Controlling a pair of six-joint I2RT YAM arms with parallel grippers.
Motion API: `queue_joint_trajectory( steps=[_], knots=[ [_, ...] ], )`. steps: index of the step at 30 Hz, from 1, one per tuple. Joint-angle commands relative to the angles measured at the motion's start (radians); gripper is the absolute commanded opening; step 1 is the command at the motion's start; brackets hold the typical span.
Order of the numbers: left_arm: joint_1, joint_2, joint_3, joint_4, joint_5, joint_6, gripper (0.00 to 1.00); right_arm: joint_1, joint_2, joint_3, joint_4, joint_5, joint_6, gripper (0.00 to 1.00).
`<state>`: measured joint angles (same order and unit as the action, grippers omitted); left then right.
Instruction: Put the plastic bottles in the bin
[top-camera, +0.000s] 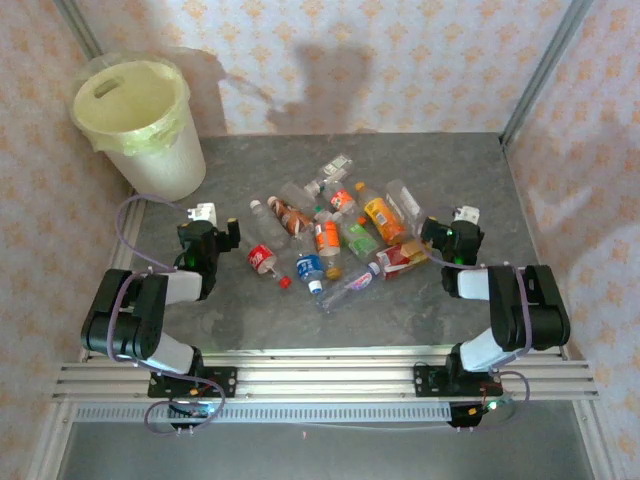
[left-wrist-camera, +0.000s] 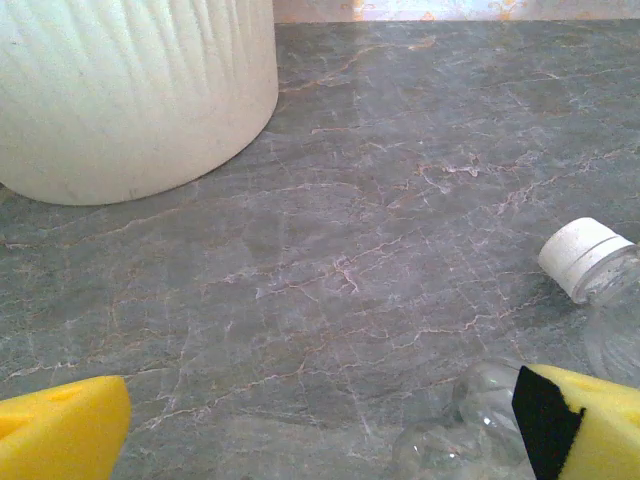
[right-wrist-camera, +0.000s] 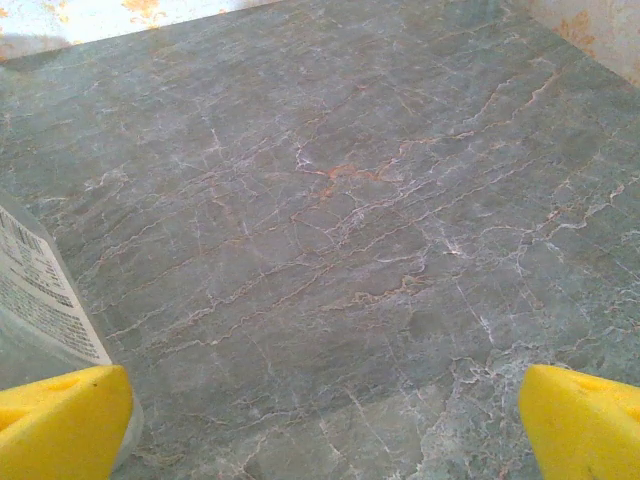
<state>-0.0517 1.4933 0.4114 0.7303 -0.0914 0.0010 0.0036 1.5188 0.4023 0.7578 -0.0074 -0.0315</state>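
Observation:
Several plastic bottles (top-camera: 330, 240) lie in a heap at the middle of the grey marble table (top-camera: 250, 320), among them one with a red label (top-camera: 263, 258) and one with an orange label (top-camera: 382, 215). The cream bin (top-camera: 140, 120) with its pale yellow liner stands at the far left corner. My left gripper (top-camera: 207, 226) is open just left of the heap; in its wrist view the gripper (left-wrist-camera: 320, 440) has bare table between its yellow fingers (left-wrist-camera: 60, 430), with a white-capped bottle (left-wrist-camera: 590, 260) at the right. My right gripper (top-camera: 460, 226) is open at the heap's right edge, the same gripper (right-wrist-camera: 320, 430) over bare table.
The bin wall (left-wrist-camera: 130, 90) rises ahead and to the left in the left wrist view. A clear bottle (left-wrist-camera: 470, 420) lies against the left gripper's right finger. A white-labelled bottle (right-wrist-camera: 40, 290) sits by the right gripper's left finger. Patterned walls enclose the table.

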Motion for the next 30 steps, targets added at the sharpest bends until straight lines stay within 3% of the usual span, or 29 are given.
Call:
queue_joint_trajectory(
  steps=[1, 22, 27, 30],
  knots=[
    [0.004, 0.004, 0.016, 0.012, -0.023, 0.007, 1.00, -0.001, 0.002, 0.009, 0.032, 0.007, 0.001, 0.99],
    [0.003, 0.002, 0.015, 0.014, -0.025, 0.008, 1.00, -0.002, 0.001, 0.008, 0.034, -0.003, -0.002, 0.99],
    [-0.001, -0.104, 0.144, -0.297, -0.014, 0.007, 1.00, -0.001, -0.041, 0.029, -0.033, -0.036, -0.017, 0.99],
    [-0.052, -0.180, 0.145, -0.346, -0.088, 0.018, 1.00, -0.001, -0.139, 0.061, -0.170, -0.007, -0.001, 0.99]
  ],
)
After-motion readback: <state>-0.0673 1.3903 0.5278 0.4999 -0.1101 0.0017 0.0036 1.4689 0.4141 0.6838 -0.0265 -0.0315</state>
